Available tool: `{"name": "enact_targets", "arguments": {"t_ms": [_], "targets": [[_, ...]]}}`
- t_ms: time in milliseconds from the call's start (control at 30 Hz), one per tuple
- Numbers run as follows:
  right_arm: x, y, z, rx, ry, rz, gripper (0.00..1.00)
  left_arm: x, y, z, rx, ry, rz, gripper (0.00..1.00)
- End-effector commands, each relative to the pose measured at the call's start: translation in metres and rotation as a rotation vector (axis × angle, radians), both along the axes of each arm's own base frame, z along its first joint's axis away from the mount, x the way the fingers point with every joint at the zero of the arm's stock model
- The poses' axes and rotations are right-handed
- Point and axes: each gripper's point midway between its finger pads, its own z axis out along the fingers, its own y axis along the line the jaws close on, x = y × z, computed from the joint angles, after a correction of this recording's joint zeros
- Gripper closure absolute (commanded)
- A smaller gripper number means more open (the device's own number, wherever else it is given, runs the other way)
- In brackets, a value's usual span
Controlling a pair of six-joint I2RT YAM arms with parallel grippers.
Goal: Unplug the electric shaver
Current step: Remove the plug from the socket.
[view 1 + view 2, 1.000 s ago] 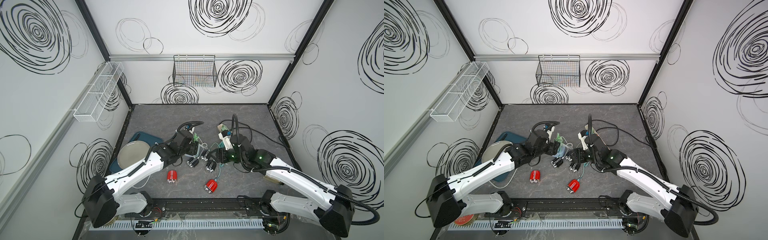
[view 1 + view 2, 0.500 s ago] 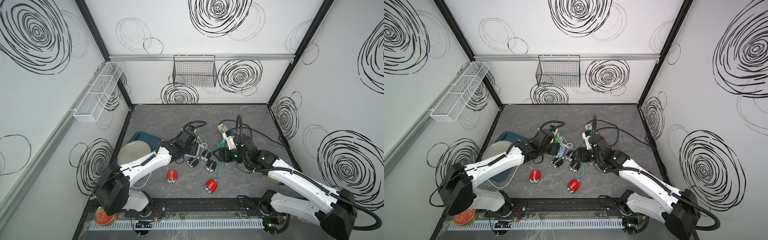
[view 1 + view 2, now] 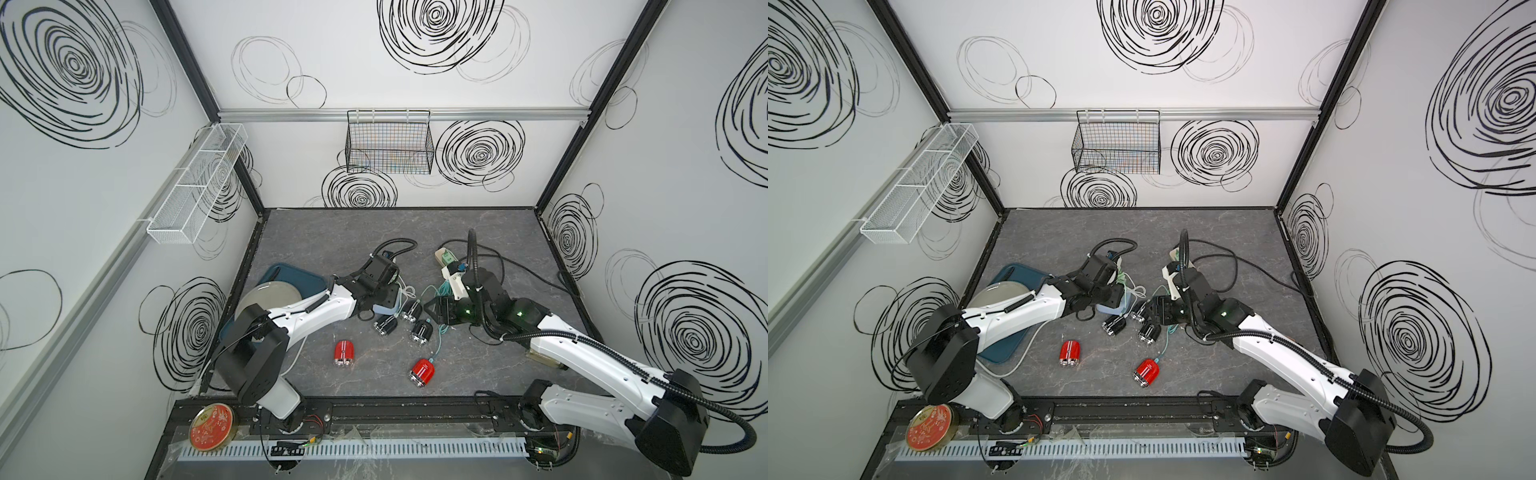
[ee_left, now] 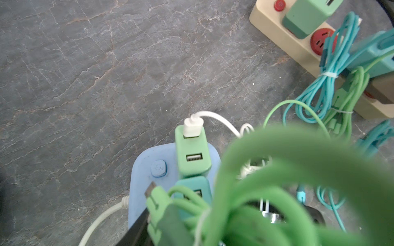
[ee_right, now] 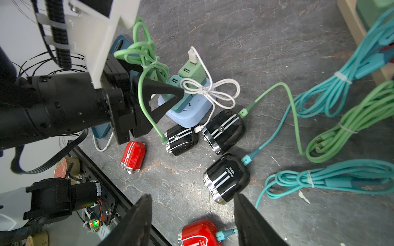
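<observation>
Electric shaver (image 3: 384,326): black barrel body, white stripes, chrome head, lying on its side at 6 o'clock of the pale-blue power hub (image 3: 385,309) in a top view, with a white coiled cable (image 5: 147,53) plugged into its tail. Left gripper (image 5: 162,81) reaches low over the hub and is closing, still half open, by a light-green cable bundle. Right gripper (image 5: 191,196), fingers spread, hovers at 3 o'clock of the hub. Grey marbled tabletop (image 3: 332,232); white walls with black swirls.

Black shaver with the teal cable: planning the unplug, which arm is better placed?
Right: the open right hand hovers close by that shaver, while the left hand is busy at the green cable bundle.
</observation>
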Motion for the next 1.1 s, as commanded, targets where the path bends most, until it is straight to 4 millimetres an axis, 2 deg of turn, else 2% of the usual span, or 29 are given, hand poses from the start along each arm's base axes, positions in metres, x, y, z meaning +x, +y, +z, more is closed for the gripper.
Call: {"name": "enact_targets", "arguments": {"t_ms": [0, 200, 433, 667, 733, 800, 1000, 1067], "targets": [[0.003, 0.004, 0.004, 0.022, -0.004, -0.004, 0.36, 0.009, 0.0, 0.002, 0.012, -0.024, 0.019, 0.48], [0.01, 0.011, -0.007, 0.023, 0.013, -0.007, 0.39, 0.008, 0.004, -0.01, 0.053, 0.003, 0.03, 0.55], [0.015, 0.019, -0.009, 0.034, 0.016, -0.006, 0.39, 0.004, 0.007, -0.013, 0.081, 0.033, 0.036, 0.53], [0.016, 0.018, -0.009, 0.038, 0.015, -0.019, 0.4, 0.004, 0.003, -0.015, 0.073, 0.041, 0.031, 0.66], [0.017, 0.019, -0.01, 0.053, 0.029, -0.027, 0.4, 0.007, 0.004, -0.01, 0.064, 0.027, 0.047, 0.71], [0.02, 0.025, -0.01, 0.086, 0.054, -0.029, 0.41, 0.01, 0.006, -0.002, 0.051, 0.002, 0.06, 0.72], [0.035, 0.059, -0.003, 0.235, 0.147, -0.024, 0.41, 0.018, 0.012, 0.031, -0.114, -0.088, 0.081, 0.75], [0.042, 0.068, -0.006, 0.269, 0.187, -0.045, 0.41, 0.019, 0.017, 0.035, -0.151, -0.103, 0.094, 0.75]]}}
